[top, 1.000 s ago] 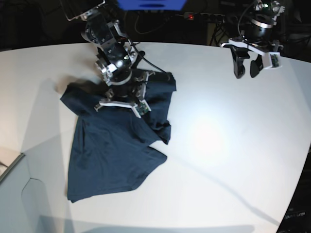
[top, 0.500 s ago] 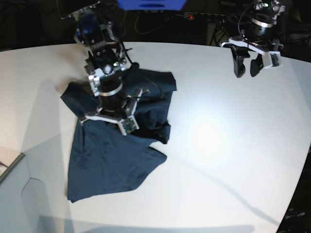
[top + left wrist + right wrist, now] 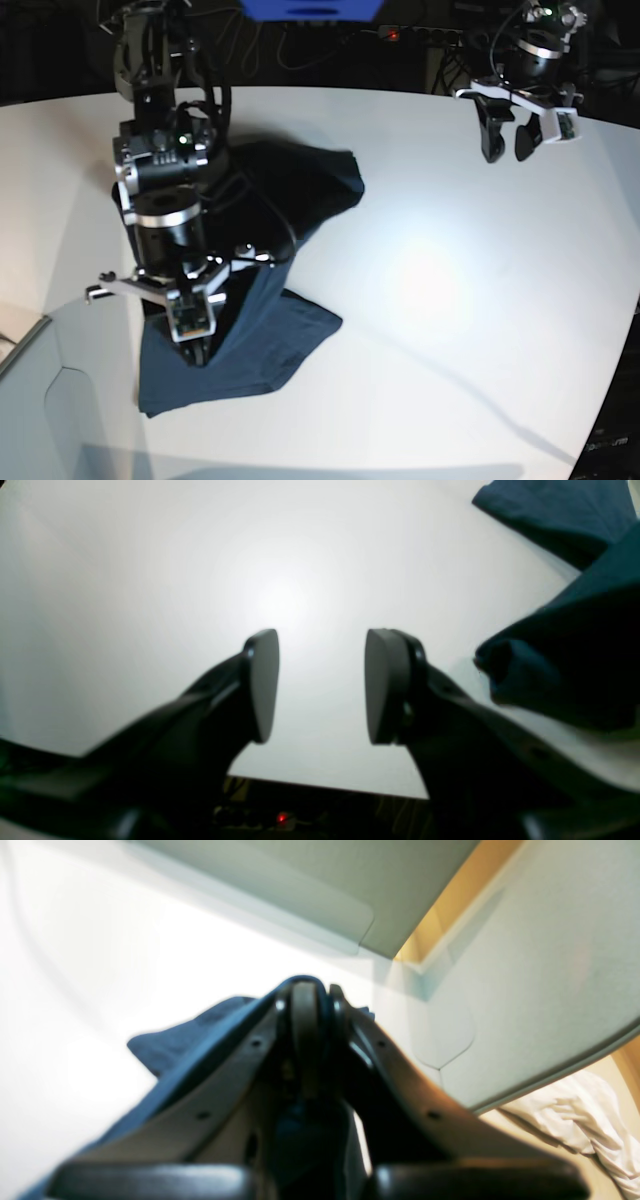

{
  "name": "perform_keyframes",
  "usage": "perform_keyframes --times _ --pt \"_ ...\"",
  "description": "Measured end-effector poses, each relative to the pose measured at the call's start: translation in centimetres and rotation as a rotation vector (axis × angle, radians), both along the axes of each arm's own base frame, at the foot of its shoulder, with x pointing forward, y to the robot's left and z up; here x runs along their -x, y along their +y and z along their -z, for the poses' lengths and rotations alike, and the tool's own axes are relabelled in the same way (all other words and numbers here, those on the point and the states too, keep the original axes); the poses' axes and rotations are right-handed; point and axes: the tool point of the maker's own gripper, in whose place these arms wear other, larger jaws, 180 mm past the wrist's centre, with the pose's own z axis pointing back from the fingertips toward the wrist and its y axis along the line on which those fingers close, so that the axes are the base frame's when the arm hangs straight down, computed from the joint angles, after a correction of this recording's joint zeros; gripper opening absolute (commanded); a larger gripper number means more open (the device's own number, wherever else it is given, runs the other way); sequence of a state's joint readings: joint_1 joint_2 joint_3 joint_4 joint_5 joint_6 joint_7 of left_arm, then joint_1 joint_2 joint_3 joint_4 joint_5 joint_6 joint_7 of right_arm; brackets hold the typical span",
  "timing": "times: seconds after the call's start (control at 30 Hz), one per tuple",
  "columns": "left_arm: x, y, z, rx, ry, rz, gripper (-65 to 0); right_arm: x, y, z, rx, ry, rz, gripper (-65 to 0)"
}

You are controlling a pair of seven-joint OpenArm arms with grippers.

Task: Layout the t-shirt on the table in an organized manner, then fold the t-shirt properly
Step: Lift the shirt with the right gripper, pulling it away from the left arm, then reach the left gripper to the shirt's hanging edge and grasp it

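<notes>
The right gripper point(image 3: 195, 335), clenched on the shirt point(image 3: 270, 330), lifts the rumpled cloth near the surface's point(image 3: 450, 280) left edge; the left gripper point(image 3: 507, 143) hangs released; laying out and folding remain undone.

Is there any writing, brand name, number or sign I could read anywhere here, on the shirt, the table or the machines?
None can be read.
t-shirt: plain dark cloth, no print or label showing.
table: bare white, no markings.
right tool and left tool: small green and white patches on their fittings, too small to read.
blue panel at the top edge of the base view: no lettering visible.
red light behind the table: a glow only, not a sign.
</notes>
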State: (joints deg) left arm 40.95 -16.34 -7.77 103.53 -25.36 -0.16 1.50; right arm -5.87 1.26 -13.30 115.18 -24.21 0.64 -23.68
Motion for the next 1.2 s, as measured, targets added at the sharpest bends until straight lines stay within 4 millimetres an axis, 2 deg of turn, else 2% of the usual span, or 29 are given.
perform_keyframes --times 0.1,0.23,0.37,0.43,0.53,0.67,0.8,0.87,1.03,1.2 --pt "-0.2 0.0 -0.1 0.0 -0.007 0.0 -37.5 -0.3 0.4 -1.3 -0.002 -0.058 -0.019 -65.0" --pt "-1.7 -0.1 -1.0 0.001 -0.049 0.002 -37.5 -0.9 0.4 -2.6 -0.002 -0.109 -0.025 -65.0" --pt "-1.8 0.0 -1.3 -0.005 -0.054 0.009 -37.5 -2.1 -1.3 -5.3 0.009 -0.193 0.014 -65.0" --pt "-1.9 0.0 -1.3 -0.005 -0.056 0.009 -37.5 -2.2 -1.9 -5.6 0.016 -0.201 0.027 -65.0" --pt "-3.0 -0.1 -2.0 -0.002 -0.089 0.006 -37.4 -1.8 -1.2 -6.3 0.013 -0.257 -0.008 -65.0" --pt "-5.2 -0.4 -3.0 0.006 -0.145 0.006 -37.4 -1.2 -0.8 -5.4 0.003 -0.244 -0.017 -65.0" --pt "-8.1 -2.5 -4.5 0.037 -0.218 0.052 -37.4 -0.8 -0.9 -4.3 -0.005 -0.211 -0.008 -65.0" --pt "-9.4 -3.8 -3.8 0.052 -0.218 0.082 -37.4 -0.4 -0.9 -3.5 -0.006 -0.191 -0.009 -65.0" --pt "-11.4 -7.9 0.0 0.078 -0.141 0.181 -37.4 0.2 -1.0 -2.4 -0.002 -0.157 -0.01 -65.0" --pt "-11.7 -11.7 3.5 0.113 -0.061 0.23 -37.3 0.2 -1.0 -2.3 -0.001 -0.155 -0.009 -65.0"
